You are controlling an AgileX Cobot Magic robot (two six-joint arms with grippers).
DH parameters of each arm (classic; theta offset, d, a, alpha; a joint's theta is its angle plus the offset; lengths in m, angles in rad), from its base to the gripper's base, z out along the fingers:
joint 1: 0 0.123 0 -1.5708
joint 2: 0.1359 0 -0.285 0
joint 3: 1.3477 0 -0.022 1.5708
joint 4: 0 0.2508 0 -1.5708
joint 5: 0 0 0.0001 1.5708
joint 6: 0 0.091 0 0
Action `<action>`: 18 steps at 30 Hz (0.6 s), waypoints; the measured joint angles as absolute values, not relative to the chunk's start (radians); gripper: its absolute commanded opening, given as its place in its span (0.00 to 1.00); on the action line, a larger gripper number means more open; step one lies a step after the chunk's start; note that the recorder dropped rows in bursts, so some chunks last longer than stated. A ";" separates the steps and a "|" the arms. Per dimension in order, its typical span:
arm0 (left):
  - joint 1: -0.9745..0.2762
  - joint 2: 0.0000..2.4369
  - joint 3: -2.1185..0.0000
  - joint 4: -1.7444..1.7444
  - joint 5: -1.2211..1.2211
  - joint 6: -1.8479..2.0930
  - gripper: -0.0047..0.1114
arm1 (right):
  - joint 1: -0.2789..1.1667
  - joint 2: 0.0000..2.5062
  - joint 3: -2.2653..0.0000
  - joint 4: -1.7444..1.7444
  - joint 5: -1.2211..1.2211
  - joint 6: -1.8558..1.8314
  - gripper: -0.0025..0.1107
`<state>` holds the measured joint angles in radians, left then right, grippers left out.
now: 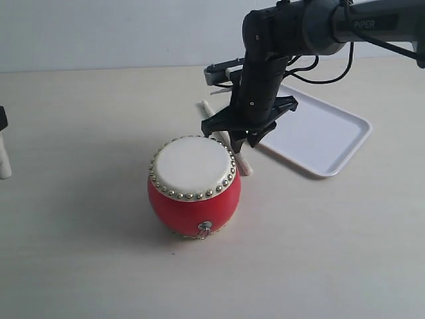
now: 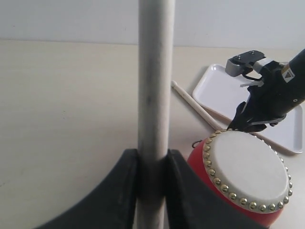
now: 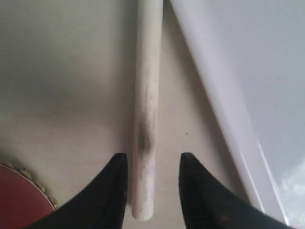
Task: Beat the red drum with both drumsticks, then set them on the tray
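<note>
The red drum [image 1: 192, 189] stands upright mid-table, cream skin up. One drumstick [image 3: 145, 119] lies flat on the table between the drum and the white tray [image 1: 319, 129]. My right gripper [image 3: 152, 160] is open, low over this stick's butt end, one finger on each side, the stick nearer one of them. In the exterior view the right gripper [image 1: 240, 141] hangs just behind the drum. My left gripper [image 2: 152, 167] is shut on the other drumstick [image 2: 153, 95], held well left of the drum [image 2: 248, 176]; only the stick's end [image 1: 4, 159] shows at the exterior view's left edge.
The tray's rim [image 3: 224, 109] runs close beside the lying stick. The right arm [image 1: 312, 26] reaches in from the upper right over the tray. A pale wall stands behind the beige table.
</note>
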<state>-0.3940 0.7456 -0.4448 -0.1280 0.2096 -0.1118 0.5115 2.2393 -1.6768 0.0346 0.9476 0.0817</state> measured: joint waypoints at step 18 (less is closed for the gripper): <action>-0.394 0.746 -0.445 -0.122 0.210 -0.111 0.04 | 0.510 2.258 -1.711 0.058 0.988 0.099 0.34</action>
<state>-0.3940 0.7456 -0.4448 -0.1224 0.2096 -0.1112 0.5097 2.2583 -1.7112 0.0580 0.9880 0.0991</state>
